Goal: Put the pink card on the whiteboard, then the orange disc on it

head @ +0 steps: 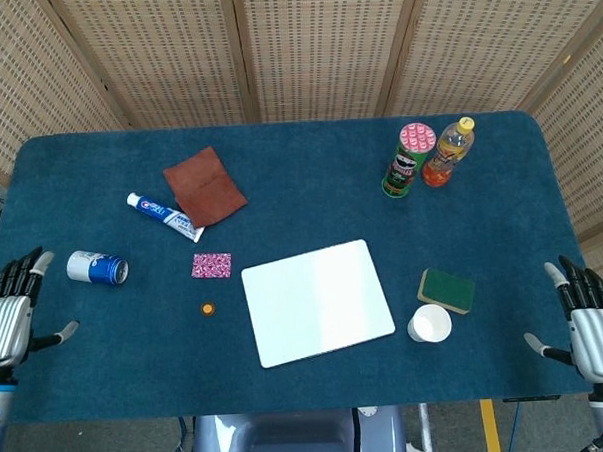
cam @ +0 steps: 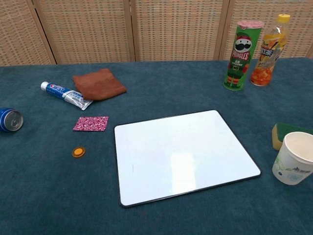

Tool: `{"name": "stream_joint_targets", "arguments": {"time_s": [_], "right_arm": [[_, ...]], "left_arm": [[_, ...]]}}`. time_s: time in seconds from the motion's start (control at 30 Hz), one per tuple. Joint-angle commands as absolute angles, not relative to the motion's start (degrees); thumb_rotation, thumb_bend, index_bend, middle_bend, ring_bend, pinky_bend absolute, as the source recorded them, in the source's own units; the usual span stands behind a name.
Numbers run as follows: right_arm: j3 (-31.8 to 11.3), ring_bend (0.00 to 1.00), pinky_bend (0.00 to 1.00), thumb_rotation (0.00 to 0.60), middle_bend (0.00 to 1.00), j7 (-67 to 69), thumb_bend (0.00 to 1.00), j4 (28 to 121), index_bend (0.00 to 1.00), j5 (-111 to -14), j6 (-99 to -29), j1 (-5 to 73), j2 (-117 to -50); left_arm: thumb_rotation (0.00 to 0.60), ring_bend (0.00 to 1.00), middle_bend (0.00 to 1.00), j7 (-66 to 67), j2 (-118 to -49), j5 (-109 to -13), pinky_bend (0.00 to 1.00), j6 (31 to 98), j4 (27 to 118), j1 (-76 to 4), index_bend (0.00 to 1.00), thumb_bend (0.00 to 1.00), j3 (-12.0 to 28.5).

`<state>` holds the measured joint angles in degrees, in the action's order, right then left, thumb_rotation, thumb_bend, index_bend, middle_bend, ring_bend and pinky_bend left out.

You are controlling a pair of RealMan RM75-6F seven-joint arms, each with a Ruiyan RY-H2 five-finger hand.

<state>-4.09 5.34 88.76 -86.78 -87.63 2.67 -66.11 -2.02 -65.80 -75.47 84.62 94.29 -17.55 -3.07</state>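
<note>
The pink patterned card (head: 211, 265) (cam: 91, 123) lies flat on the blue cloth, left of the whiteboard (head: 317, 301) (cam: 183, 154). A small orange disc (head: 207, 309) (cam: 78, 152) sits just in front of the card. The whiteboard is bare. My left hand (head: 9, 321) hovers open at the table's left front edge, well left of the disc. My right hand (head: 589, 329) is open at the right front corner. Neither hand appears in the chest view.
A blue can (head: 96, 267) lies on its side near my left hand. A toothpaste tube (head: 165, 216) and brown cloth (head: 204, 185) lie behind the card. A chip tube (head: 407, 160), juice bottle (head: 449, 151), green sponge (head: 446, 290) and paper cup (head: 429, 324) stand on the right.
</note>
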Motion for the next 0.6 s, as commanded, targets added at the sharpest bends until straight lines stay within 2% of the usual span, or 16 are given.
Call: {"name": "stream_joint_targets", "arguments": {"time_s": [0.03, 0.2, 0.33, 0.6], "right_arm": [[-4.1, 0.00, 0.00, 0.600, 0.00, 5.8, 0.00, 88.6, 0.00, -86.8, -87.5, 2.7, -66.0], [-4.0, 0.00, 0.00, 0.600, 0.00, 6.5, 0.00, 88.5, 0.00, -86.7, -87.3, 2.7, -65.8], [-4.0, 0.00, 0.00, 0.600, 0.00, 7.1, 0.00, 88.6, 0.00, -86.6, -87.0, 2.7, -65.5], [-3.9, 0.00, 0.00, 0.600, 0.00, 7.8, 0.00, 88.9, 0.00, -86.5, -86.4, 2.9, -65.1]], "left_arm": [[0.600, 0.00, 0.00, 1.8, -65.4, -72.9, 0.00, 73.7, 96.3, -25.7, 0.02, 0.07, 1.9], [0.600, 0.00, 0.00, 6.1, -69.3, -66.5, 0.00, 63.1, 94.8, -32.7, 0.15, 0.20, 6.1], [0.600, 0.00, 0.00, 12.9, -74.5, -60.4, 0.00, 57.9, 91.0, -37.4, 0.20, 0.21, 8.0], [0.600, 0.00, 0.00, 23.4, -82.8, -49.0, 0.00, 54.4, 86.0, -42.4, 0.24, 0.21, 9.7]]}}
